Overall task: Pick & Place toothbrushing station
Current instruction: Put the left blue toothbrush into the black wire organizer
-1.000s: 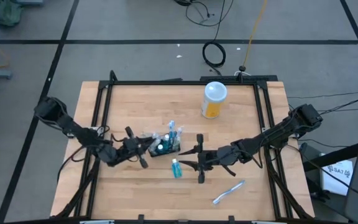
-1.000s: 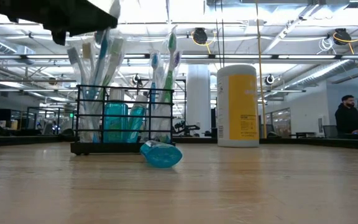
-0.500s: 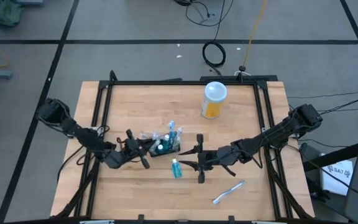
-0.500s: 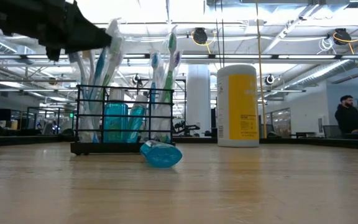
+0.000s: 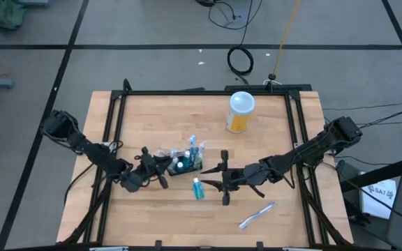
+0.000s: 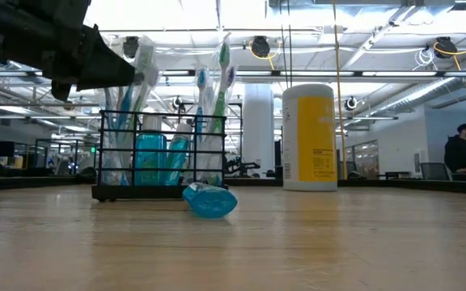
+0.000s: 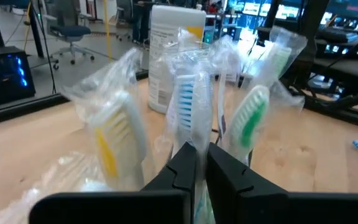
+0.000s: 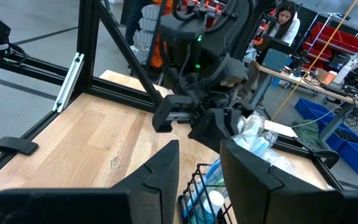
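Left gripper (image 5: 160, 166) at the basket (image 5: 185, 166); right gripper (image 5: 223, 178) waits, fingers spread, just right of it.

The basket stands mid-table, toward the front edge. The left fingers (image 7: 188, 163) are nearly pressed together around a wrapped toothbrush (image 7: 185, 102). These brushes look light and stiff, but the crinkly wrap is probably slippery, so pinch low on the handle. A small mouthwash bottle lies beside the basket and may roll; a loose toothbrush (image 5: 256, 215) lies toward the front right corner.
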Robot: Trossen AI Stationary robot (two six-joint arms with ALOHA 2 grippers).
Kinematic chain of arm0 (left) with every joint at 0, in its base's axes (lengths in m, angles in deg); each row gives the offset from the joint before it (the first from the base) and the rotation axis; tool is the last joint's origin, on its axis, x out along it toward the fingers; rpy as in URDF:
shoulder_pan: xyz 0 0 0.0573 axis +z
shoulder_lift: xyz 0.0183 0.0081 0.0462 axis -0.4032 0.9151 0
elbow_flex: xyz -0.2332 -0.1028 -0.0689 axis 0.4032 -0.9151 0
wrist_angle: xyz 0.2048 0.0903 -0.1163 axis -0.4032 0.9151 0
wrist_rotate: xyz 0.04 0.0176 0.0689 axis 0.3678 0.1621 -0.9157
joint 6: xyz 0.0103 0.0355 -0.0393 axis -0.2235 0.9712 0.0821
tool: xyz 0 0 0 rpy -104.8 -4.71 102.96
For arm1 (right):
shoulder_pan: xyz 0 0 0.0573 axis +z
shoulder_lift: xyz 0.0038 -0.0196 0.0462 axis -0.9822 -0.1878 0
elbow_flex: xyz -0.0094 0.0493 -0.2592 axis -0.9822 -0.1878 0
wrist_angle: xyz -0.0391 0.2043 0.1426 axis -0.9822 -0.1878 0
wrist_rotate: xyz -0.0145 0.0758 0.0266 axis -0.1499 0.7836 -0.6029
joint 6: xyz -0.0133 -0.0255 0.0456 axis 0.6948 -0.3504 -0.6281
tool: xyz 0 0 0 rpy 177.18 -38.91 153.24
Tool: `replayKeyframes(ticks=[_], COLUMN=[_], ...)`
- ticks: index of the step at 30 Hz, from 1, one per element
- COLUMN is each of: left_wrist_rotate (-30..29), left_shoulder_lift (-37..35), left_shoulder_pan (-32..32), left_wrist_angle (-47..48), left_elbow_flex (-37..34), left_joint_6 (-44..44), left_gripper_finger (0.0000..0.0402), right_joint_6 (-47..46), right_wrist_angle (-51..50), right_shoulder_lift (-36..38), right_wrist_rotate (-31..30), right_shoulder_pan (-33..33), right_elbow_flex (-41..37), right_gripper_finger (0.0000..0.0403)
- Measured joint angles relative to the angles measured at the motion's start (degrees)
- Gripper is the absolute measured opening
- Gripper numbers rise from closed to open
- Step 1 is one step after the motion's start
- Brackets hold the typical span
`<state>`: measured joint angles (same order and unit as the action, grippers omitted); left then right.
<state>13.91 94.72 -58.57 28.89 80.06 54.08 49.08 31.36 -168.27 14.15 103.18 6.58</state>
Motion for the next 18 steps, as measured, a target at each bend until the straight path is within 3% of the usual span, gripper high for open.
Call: replayKeyframes(ticks=[10, 18], left_wrist_rotate=[3.1, 3.3], left_shoulder_lift=[0.0, 0.1], left_shoulder_pan=[0.3, 0.3], left_wrist_angle=[2.9, 2.2], left_elbow_flex=[0.0, 0.0], left_joint_6=[-2.2, -1.0], left_gripper_finger=[0.0016, 0.0086], right_joint_6=[0.0, 0.0], right_wrist_angle=[0.0, -0.2], right_shoulder_lift=[0.0, 0.0], right_wrist_rotate=[0.0, 0.0], right_shoulder_pan=[0.0, 0.0], right_elbow_flex=[0.0, 0.0], right_gripper_finger=[0.0112, 0.0112])
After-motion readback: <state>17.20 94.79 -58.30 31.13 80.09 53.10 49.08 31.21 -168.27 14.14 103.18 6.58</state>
